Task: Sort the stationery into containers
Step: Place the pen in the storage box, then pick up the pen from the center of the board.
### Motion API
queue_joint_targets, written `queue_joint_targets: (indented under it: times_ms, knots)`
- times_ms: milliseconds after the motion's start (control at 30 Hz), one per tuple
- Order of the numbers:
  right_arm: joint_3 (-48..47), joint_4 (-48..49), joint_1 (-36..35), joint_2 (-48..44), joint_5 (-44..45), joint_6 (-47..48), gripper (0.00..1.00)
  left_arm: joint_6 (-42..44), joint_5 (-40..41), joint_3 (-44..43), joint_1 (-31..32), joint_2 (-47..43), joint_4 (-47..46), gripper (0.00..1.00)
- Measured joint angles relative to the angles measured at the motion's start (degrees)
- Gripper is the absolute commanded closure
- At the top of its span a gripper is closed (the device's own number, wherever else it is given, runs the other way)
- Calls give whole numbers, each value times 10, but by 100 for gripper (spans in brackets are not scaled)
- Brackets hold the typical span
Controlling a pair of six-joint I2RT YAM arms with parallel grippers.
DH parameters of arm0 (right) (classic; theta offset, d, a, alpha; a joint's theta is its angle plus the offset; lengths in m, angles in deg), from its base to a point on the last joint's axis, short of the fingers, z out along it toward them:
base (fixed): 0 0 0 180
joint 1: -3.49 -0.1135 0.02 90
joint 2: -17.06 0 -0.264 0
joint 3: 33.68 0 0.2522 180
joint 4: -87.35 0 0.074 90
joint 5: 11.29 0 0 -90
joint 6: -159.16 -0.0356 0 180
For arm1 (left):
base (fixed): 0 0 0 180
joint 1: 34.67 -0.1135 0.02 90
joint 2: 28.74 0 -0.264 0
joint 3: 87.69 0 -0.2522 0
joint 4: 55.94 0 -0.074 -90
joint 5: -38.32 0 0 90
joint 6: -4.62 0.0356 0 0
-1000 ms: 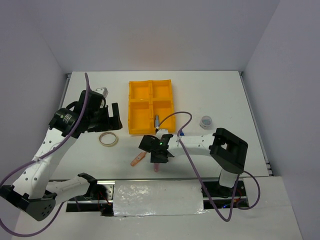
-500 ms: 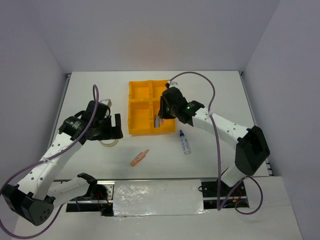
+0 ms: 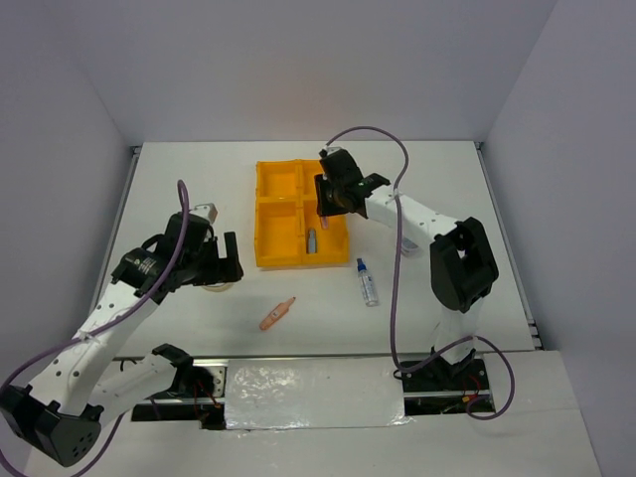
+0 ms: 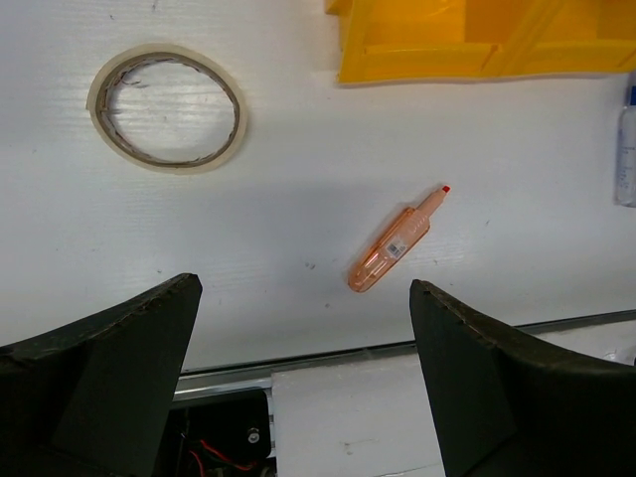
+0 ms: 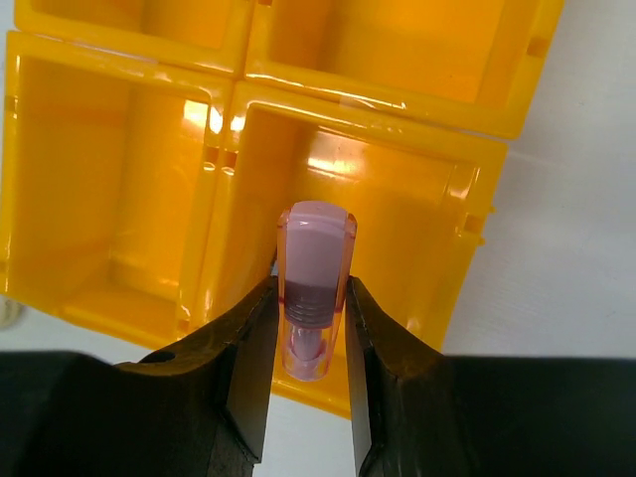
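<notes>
The orange-yellow four-compartment tray (image 3: 268, 214) sits mid-table. My right gripper (image 3: 331, 197) hovers over its near right compartment, shut on a pink stick (image 5: 316, 248) that stands upright between the fingers (image 5: 253, 338); the tray (image 5: 109, 248) lies below. A grey-blue stick (image 3: 311, 241) lies in the near right compartment. My left gripper (image 3: 214, 266) is open and empty, above the beige tape ring (image 4: 166, 107), which is mostly hidden in the top view. The other pink-orange stick (image 3: 277, 313) (image 4: 397, 241) lies on the table. The blue-capped clear bottle (image 3: 368, 283) lies right of it. I cannot see the small round roll.
The tray's near wall (image 4: 477, 55) and the bottle (image 4: 626, 149) show at the left wrist view's top and right edges. The table's front edge and a foil-covered strip (image 3: 313, 393) lie near the arm bases. A purple cable (image 3: 396, 258) hangs beside the bottle.
My right gripper has carried the pink stick from over the table in front of the tray to over the near right compartment. My left arm has shifted slightly down and left over the tape ring.
</notes>
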Motion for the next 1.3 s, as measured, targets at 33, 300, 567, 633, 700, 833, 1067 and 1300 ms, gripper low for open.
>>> queue_joint_targets:
  times_ms: [33, 300, 567, 633, 700, 833, 1067, 1300]
  knots:
    - [0, 2, 3, 0, -4, 1, 53, 0, -2, 4, 0, -2, -3, 0]
    - [1, 6, 9, 0, -60, 6, 35, 15, -50, 22, 0, -1, -33, 4]
    - [4, -2, 9, -30, -86, 1, 35, 27, -84, 22, 8, 81, -53, 1]
    - [23, -2, 9, -73, -95, -4, 35, 25, -80, 20, 30, 124, -59, 1]
    - [52, 0, 9, -135, -110, -8, 34, 22, -76, 15, 64, 169, -64, 1]
    - [109, 7, 9, -263, -144, -15, 34, 4, -57, -2, 129, 236, -73, 1]
    - [200, 7, 9, -409, -176, -19, 34, -67, 14, 0, 201, 310, -93, 2]
    - [217, 2, 9, -475, -200, -27, 33, -126, 75, 36, 247, 330, -118, 6]
